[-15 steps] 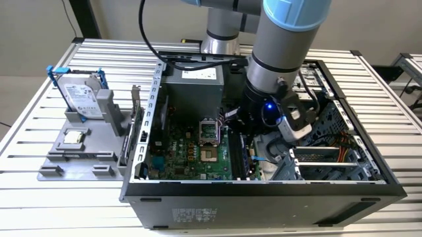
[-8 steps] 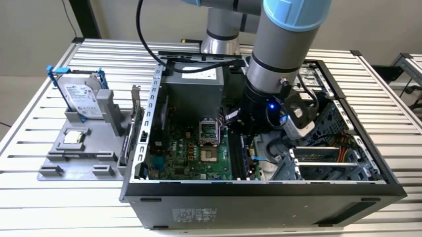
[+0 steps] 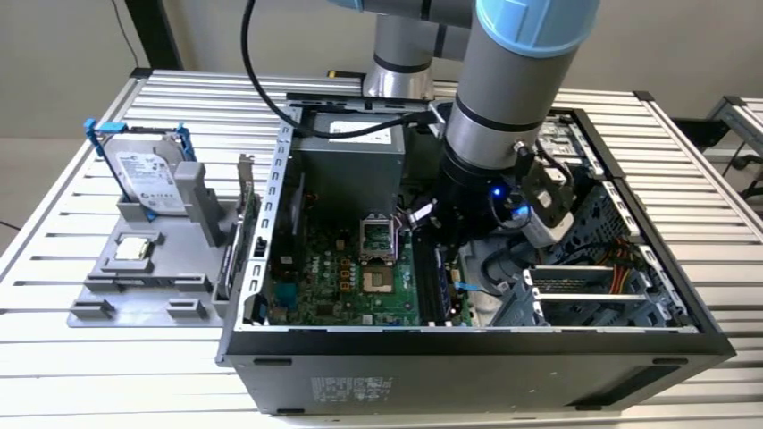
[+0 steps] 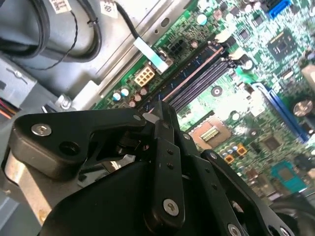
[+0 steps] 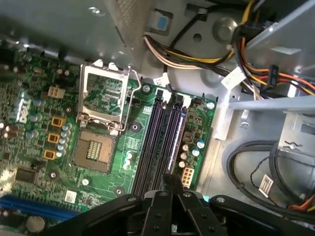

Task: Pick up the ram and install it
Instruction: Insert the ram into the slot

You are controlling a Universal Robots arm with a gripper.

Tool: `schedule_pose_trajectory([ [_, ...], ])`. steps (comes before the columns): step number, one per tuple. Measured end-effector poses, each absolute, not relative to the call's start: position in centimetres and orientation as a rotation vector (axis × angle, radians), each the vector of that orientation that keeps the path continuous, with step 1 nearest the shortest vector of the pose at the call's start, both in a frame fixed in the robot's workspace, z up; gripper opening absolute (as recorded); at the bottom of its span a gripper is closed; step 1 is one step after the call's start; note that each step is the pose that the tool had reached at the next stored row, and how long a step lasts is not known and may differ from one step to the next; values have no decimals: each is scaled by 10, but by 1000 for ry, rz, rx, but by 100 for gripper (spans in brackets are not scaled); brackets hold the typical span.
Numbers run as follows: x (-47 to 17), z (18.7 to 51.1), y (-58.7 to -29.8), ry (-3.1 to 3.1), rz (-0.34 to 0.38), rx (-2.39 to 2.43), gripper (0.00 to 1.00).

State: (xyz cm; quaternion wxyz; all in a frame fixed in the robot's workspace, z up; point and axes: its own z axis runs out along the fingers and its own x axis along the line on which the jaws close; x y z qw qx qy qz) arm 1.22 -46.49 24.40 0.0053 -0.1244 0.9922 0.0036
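In the exterior view, your arm (image 3: 513, 89) reaches down into the open computer case (image 3: 477, 344), which lies on its side on the slatted surface (image 3: 667, 116) so the motherboard (image 3: 334, 268) faces up for a vertical approach. Near the surface's edge at the exterior view's left, the grey fixture (image 3: 143, 268) holds the hard drive (image 3: 149, 179) upright in its blue bracket, with the processor chip (image 3: 135, 248) flat in front of it, both well apart from the work.

In the first wrist view, the ram (image 5: 176, 137) stands on edge in the black slot farthest from the processor socket (image 5: 106, 96), lined up along the slot's length. Your end effector (image 5: 170, 183) is closed on the middle of the stick's upper edge, fingers nearly together because the board is so thin. I judge it is held this way to keep the stick square to the slot. Whether the end latches have snapped in I cannot tell. Room is tight: the case's metal wall and a black cable loop (image 5: 256, 162) lie just beyond the slots on one side, with bare slots between the ram and the socket on the other.

In the second wrist view, the end effector (image 4: 160, 110) sits directly over the slot bank, and the ram (image 4: 192, 73) runs away from the fingertips alongside the motherboard's edge, where a white connector (image 4: 144, 76) stands close beside the slot
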Motion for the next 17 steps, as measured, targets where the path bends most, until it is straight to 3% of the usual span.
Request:
schedule_pose_trajectory([
  [17,12,244,-465,3036,14,-768,0],
])
